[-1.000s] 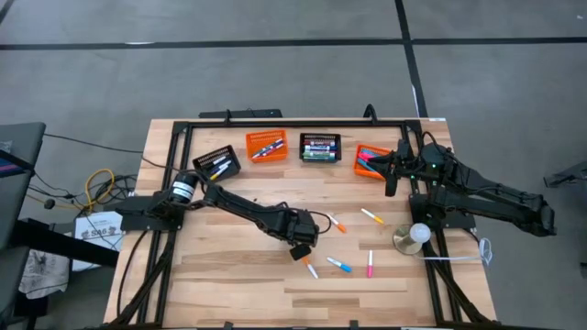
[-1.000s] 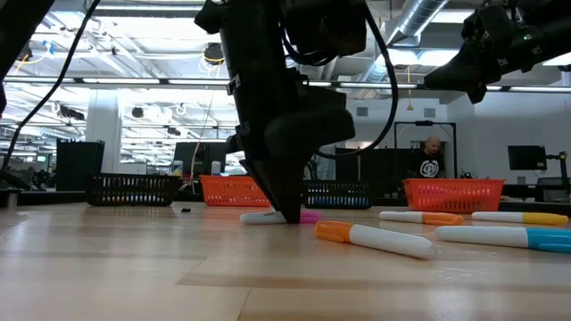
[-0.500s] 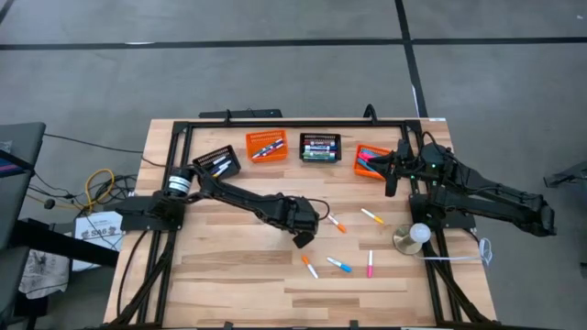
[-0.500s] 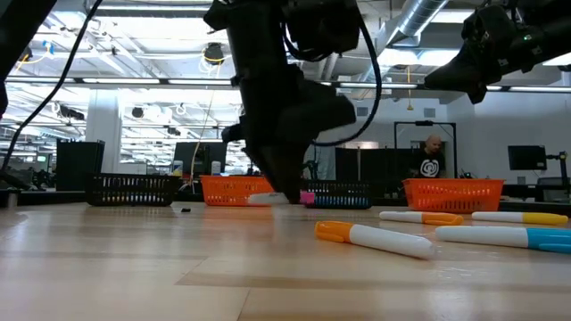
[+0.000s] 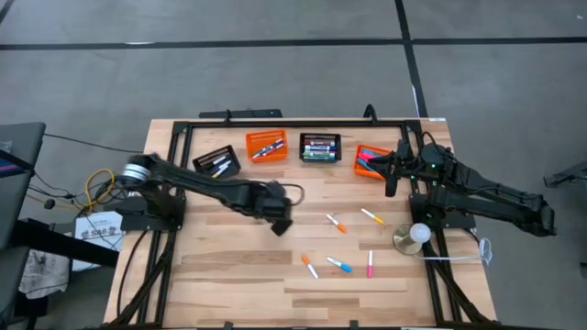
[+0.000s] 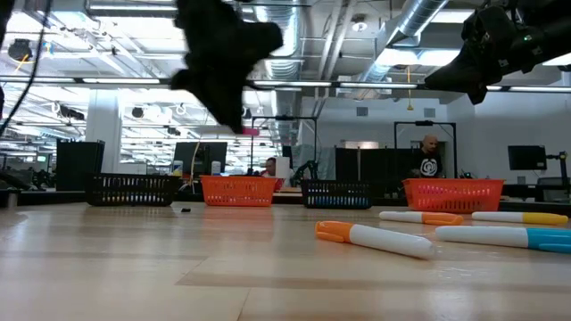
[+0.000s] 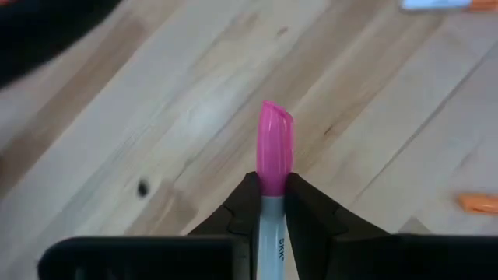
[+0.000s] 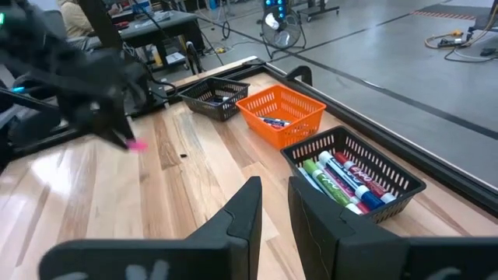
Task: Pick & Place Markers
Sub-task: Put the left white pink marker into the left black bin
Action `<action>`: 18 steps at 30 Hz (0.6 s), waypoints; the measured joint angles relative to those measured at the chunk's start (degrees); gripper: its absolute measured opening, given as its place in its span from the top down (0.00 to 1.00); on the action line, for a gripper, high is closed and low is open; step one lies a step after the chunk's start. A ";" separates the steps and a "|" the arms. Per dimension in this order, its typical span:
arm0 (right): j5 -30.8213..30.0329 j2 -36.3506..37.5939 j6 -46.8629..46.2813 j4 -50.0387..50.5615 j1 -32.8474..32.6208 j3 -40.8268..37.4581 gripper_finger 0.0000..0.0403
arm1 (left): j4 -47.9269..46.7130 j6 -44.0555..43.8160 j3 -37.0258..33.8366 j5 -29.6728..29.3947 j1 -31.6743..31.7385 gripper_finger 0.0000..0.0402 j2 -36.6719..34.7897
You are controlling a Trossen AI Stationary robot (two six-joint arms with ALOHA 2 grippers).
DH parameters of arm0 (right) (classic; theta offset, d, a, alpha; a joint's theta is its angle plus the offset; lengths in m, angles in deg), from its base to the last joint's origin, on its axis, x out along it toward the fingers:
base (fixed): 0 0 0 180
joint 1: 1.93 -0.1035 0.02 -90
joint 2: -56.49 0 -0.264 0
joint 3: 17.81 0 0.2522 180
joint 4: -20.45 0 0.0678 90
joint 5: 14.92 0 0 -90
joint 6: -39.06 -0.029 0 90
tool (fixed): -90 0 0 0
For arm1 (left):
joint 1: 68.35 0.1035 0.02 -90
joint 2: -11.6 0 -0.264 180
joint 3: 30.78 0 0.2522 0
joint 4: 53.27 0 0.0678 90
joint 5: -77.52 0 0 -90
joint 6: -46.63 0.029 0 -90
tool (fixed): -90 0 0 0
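My left gripper (image 5: 280, 223) hangs above the table's middle, shut on a white marker with a pink cap (image 7: 275, 148). The low view shows it high over the wood (image 6: 234, 116). Several more markers lie flat on the table to its right: an orange-tipped one (image 5: 337, 223), a yellow one (image 5: 371, 216), a blue one (image 5: 339, 265) and a pink one (image 5: 370, 265). My right gripper (image 5: 393, 183) waits by the right orange basket (image 5: 371, 160), fingers slightly apart (image 8: 272, 210), touching nothing. My left gripper pinches the marker between its two fingers (image 7: 247, 204) on the white barrel (image 7: 272, 222), just behind the pink cap. The marker lies along the fingers, and the cap sticks out past their tips (image 6: 248, 130). It is lifted clear of the table.
A row of mesh baskets lines the far edge: black (image 5: 216, 163), orange (image 5: 266, 145), black (image 5: 320, 148), holding markers. A round metal stand with a white ball (image 5: 413, 236) sits near the right edge. A black frame rail (image 5: 293, 123) borders the table. Bare wood lies near the left.
My left gripper has risen from the table with the pink-capped marker, lifting it clear. It has carried the marker toward the table's left and far edge, nearer the baskets. The other markers lie where they were.
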State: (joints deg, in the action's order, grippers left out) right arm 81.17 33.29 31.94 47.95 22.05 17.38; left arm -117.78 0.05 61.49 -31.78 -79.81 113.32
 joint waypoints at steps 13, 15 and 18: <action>-0.07 0.00 0.00 0.02 0.17 0.00 0.86 | 15.04 -17.88 -21.31 -5.67 0.02 0.89 -30.04; -0.07 0.00 0.00 0.02 0.17 0.00 0.86 | 19.50 -18.48 -24.01 -5.24 0.02 0.88 -34.13; -0.07 -0.02 0.00 0.02 0.17 0.00 0.86 | 26.92 -18.42 -28.02 -5.00 0.02 0.87 -39.14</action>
State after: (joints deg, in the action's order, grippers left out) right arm 81.10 33.27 31.94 47.97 22.21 17.38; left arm -90.86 -18.37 33.47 -36.78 -79.79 74.18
